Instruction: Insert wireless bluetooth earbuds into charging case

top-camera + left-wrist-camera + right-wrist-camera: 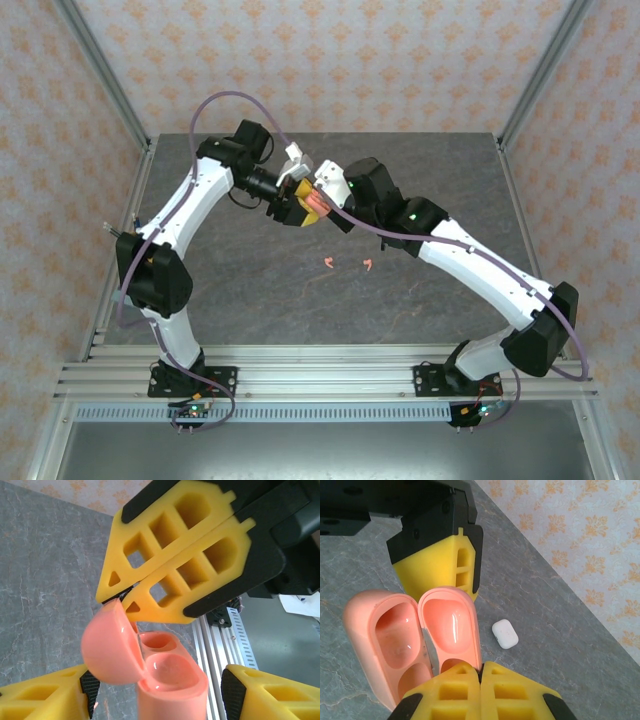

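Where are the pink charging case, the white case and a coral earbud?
pink charging case (395,630): right wrist view, left half's hollow.
white case (505,633): right wrist view, its middle.
coral earbud (328,263): top external view, its middle.

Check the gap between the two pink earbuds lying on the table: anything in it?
Bare: in the top view, plain grey tabletop runs between the left-hand pink earbud and the right-hand pink earbud.

Top external: high above the near edge, looking down across the whole surface (250,290). 2 wrist views: very close, from opposite sides, sharing the open pink case (172,680).
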Available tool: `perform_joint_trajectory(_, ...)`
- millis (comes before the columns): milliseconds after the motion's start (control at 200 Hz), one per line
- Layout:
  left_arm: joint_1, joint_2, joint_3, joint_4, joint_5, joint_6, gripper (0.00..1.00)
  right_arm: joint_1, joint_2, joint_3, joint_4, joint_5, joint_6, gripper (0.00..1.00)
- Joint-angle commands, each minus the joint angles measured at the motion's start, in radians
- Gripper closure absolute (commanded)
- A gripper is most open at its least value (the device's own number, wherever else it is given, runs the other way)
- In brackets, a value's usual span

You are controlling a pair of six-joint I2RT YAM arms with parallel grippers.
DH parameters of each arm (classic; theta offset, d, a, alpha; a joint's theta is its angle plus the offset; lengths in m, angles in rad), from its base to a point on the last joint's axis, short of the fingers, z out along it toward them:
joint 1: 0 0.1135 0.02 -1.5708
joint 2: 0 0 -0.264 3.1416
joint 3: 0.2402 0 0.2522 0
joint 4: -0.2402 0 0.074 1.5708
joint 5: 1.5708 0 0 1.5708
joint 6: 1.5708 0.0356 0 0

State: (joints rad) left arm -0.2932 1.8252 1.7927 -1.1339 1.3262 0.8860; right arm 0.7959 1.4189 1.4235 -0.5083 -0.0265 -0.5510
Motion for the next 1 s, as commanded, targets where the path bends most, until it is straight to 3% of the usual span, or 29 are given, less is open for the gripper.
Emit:
perform_joint_trajectory(0, -0.011, 0.011, 0.038, -0.009, -0.005, -0.012, 0.33, 0.005, 0.006, 0.038, -0.004, -0.010, 0.014, 1.00)
perform_joint_trajectory(991, -0.034, 0.064, 0.087, -0.058, -0.019, -0.008, 0.51, 0.005, 0.007, 0.039, -0.013, 0.005, 0.007, 1.00)
